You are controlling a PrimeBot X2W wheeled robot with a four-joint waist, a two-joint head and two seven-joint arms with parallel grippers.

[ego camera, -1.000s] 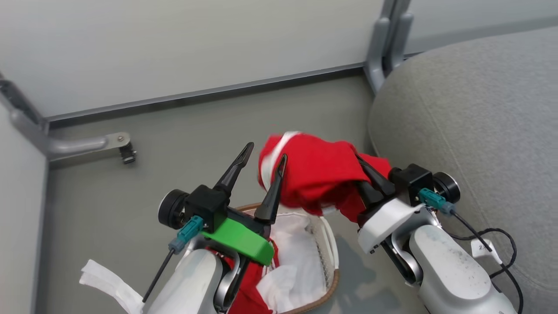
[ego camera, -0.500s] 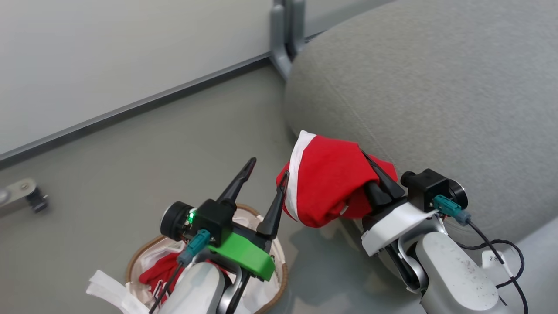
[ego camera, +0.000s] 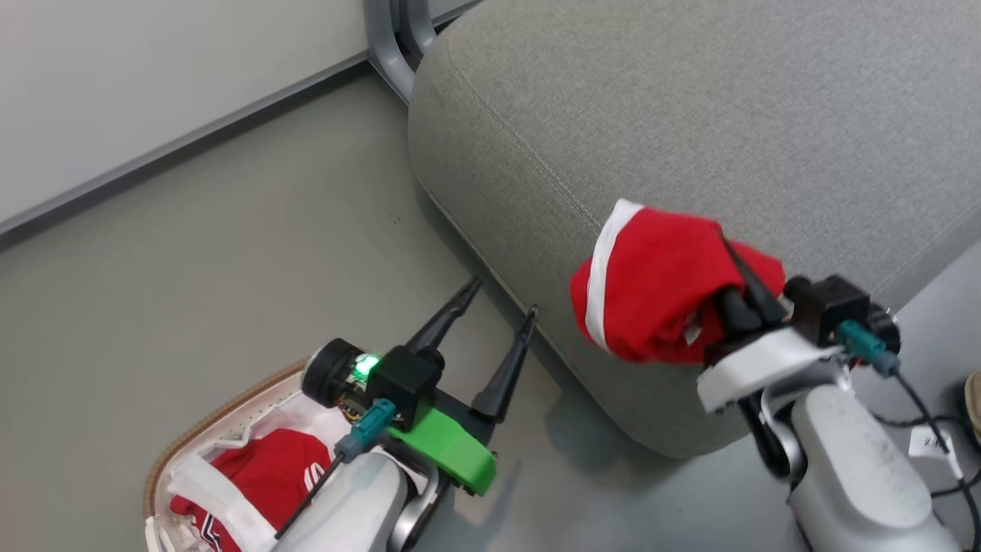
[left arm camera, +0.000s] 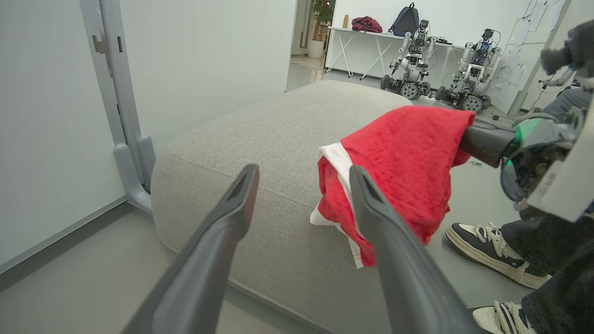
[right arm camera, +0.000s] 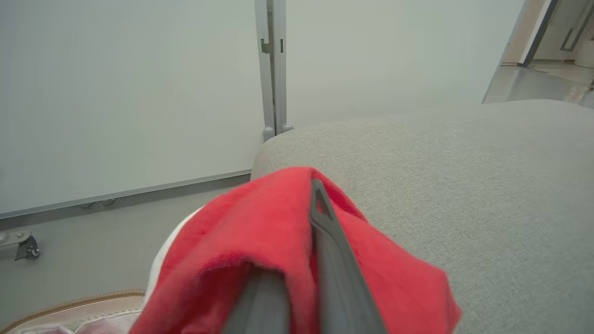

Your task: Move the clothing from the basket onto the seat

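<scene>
My right gripper (ego camera: 728,261) is shut on a bunched red garment with white trim (ego camera: 659,299), held in the air over the near edge of the grey seat (ego camera: 690,115). From the right wrist, the cloth (right arm camera: 241,241) drapes over the left finger only, with the seat (right arm camera: 464,185) just ahead. My left gripper (ego camera: 503,297) stands open and holds nothing, low beside the seat's corner. The left wrist view shows its gripper (left arm camera: 302,174) pointing at the seat (left arm camera: 278,130) and the hanging garment (left arm camera: 408,157). At the lower left the basket (ego camera: 199,429) holds more red clothing (ego camera: 268,475).
A white liner sheet (ego camera: 207,491) lies in the basket. A grey partition post (ego camera: 391,38) stands by the seat's far corner, against a pale wall. A person's shoes (left arm camera: 487,250) are on the floor to the right of the seat. Other robots (left arm camera: 413,60) stand far behind.
The head camera has swung right, bringing the seat into the middle. My right gripper has carried the red garment from above the basket to over the seat's edge. The left gripper stays open.
</scene>
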